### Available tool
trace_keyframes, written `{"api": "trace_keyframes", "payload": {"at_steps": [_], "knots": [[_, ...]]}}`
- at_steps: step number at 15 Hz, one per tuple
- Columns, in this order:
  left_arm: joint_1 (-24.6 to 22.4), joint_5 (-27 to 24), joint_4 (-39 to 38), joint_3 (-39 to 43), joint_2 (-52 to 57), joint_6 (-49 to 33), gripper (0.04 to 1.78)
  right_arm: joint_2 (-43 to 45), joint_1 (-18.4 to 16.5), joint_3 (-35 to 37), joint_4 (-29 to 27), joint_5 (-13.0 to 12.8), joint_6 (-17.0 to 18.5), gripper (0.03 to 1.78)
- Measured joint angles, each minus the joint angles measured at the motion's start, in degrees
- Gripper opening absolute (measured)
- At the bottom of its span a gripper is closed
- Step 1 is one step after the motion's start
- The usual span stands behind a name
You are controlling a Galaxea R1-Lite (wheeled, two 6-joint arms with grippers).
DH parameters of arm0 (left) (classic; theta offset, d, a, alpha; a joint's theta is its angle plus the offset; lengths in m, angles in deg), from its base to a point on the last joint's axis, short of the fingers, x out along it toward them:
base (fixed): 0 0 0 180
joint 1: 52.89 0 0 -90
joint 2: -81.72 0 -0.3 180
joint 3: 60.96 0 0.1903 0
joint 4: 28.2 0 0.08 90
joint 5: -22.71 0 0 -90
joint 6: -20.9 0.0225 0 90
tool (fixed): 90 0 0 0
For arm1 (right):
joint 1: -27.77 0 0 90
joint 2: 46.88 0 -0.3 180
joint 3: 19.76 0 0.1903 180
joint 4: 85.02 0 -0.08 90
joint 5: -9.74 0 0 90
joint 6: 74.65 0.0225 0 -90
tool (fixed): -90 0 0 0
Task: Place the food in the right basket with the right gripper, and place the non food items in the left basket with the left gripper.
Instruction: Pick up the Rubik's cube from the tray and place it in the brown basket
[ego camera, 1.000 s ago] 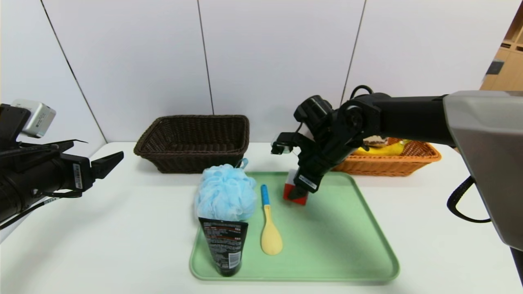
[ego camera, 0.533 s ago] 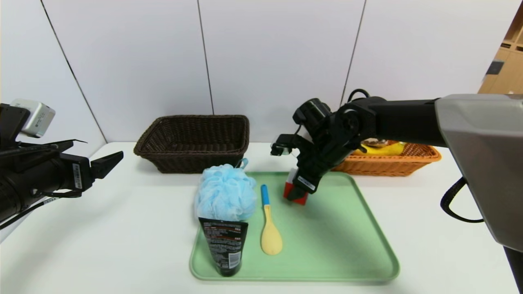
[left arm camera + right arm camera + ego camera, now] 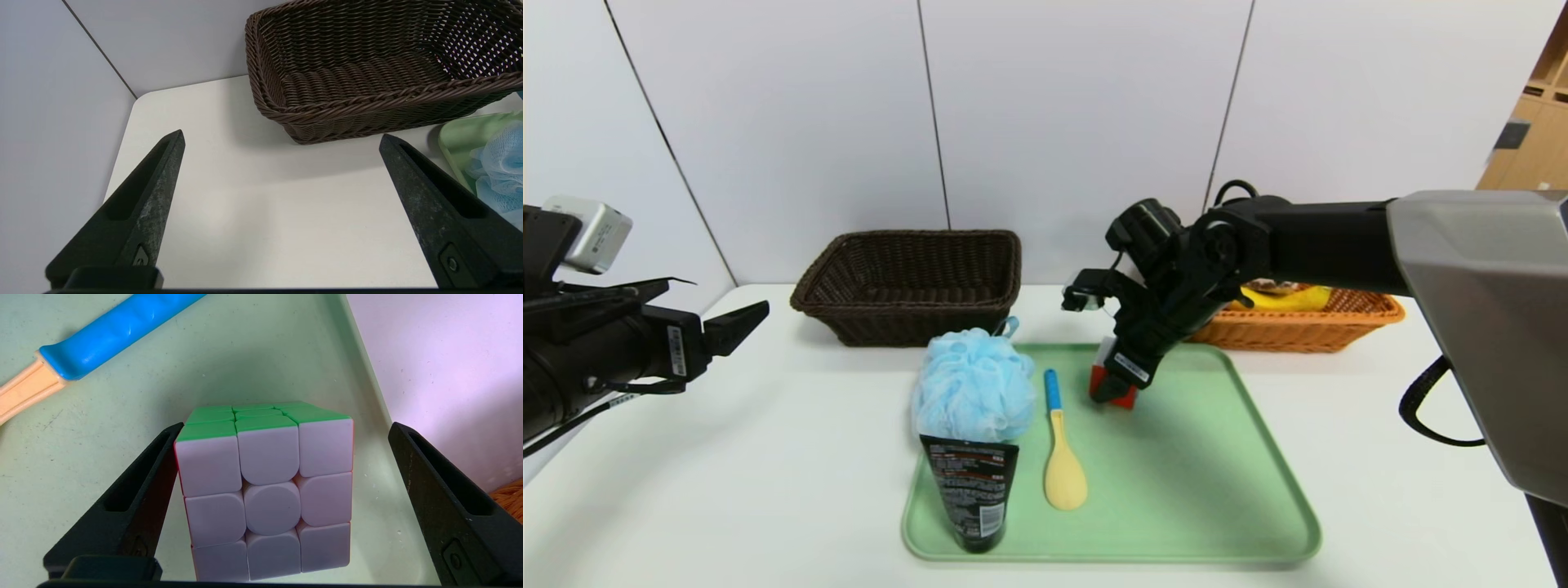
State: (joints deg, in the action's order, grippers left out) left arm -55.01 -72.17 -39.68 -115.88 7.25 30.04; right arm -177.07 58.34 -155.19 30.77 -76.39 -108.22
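The puzzle cube (image 3: 265, 490) sits at the far edge of the green tray (image 3: 1217, 490), framed by the right gripper (image 3: 282, 428), whose black fingers (image 3: 135, 498) are spread wide on either side of it. One finger lies against, or just beside, one flank of the cube; the other stands clear of the opposite face, so nothing is gripped. From the head view the right gripper (image 3: 1112, 390) is angled down over the cube (image 3: 1112, 380), hiding much of it.

Just beside the cube on the tray lies the yellow spoon (image 3: 1062, 457) with its blue handle (image 3: 118, 330). Farther along rest the light-blue bath pouf (image 3: 972, 388) and the black squeeze tube (image 3: 970, 490), the tube's end overlapping the pouf's near edge from in front.

Behind the right arm, the orange-tan right basket (image 3: 1307, 322) holds the banana (image 3: 1290, 298), with a brown item, only partly visible, beside it.

The left gripper (image 3: 282, 139) hangs over bare white table (image 3: 727, 457), well apart from the tray, its fingers fully parted and holding nothing. Ahead of it stands the dark brown left basket (image 3: 367, 106).
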Motion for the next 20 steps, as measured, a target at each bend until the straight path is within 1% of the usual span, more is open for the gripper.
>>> {"api": "trace_keyframes", "payload": {"at_steps": [4,6,7,8,10,11,17,20], "knots": [[0.00,-0.02,0.00,0.00,0.00,-0.05,1.69,0.26,0.00,0.00,-0.09,-0.05,0.09,1.71],[0.01,-0.02,0.00,0.07,0.00,0.00,1.69,0.44,0.05,0.00,0.00,-0.20,1.17,1.71],[0.00,0.00,0.00,0.07,0.00,-0.02,1.69,0.50,0.09,0.00,0.02,0.00,1.83,1.58],[0.00,-0.02,-0.02,0.10,0.00,-0.02,1.69,0.63,0.11,0.00,0.02,0.09,2.01,1.39],[0.00,-0.02,0.00,0.11,0.05,0.00,1.69,0.78,0.13,0.00,0.05,-0.02,2.01,1.09],[0.00,-0.02,0.00,0.11,0.06,0.00,1.69,0.80,0.17,0.00,0.16,-0.02,2.10,0.99],[0.00,-0.02,0.00,0.07,0.09,-0.05,1.69,1.00,0.61,0.09,-0.01,-0.07,2.51,0.97],[0.00,-0.02,0.01,0.13,0.09,-0.05,1.69,2.79,1.29,0.09,0.35,0.06,2.77,0.97]]}}
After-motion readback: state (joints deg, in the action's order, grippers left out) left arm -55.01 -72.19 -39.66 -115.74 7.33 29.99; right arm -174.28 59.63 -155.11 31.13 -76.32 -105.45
